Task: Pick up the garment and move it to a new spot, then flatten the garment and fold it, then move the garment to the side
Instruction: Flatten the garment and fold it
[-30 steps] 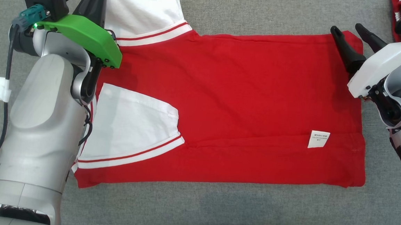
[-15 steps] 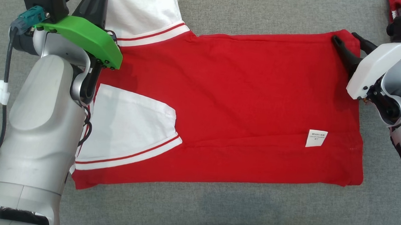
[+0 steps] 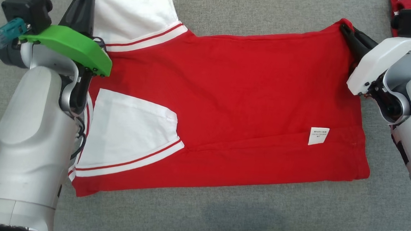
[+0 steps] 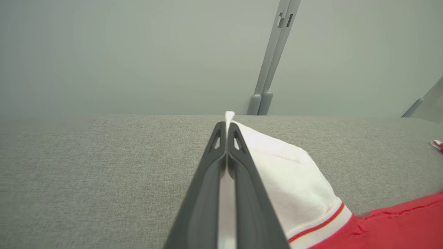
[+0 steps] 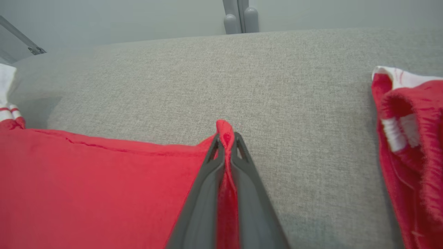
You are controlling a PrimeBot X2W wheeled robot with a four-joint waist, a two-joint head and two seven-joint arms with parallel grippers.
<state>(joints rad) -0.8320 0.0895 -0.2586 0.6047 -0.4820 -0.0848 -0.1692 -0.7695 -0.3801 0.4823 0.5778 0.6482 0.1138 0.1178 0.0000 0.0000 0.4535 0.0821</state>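
Pinching the shirt (image 3: 246, 96), lying flat mid-cushion (image 3: 220, 216), along its far edge: left gripper (image 4: 226, 126) clamping the white sleeve (image 4: 287, 173), right gripper (image 5: 226, 138) clamping the red corner (image 5: 224, 127), likely for folding towards the cushion's near side.

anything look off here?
Mostly fine. The shirt lies spread, both claws shut on it: left claw on the far sleeve tip, right claw on a hem corner. One oddity: a white label shows on the upper face, so it may be inside out.
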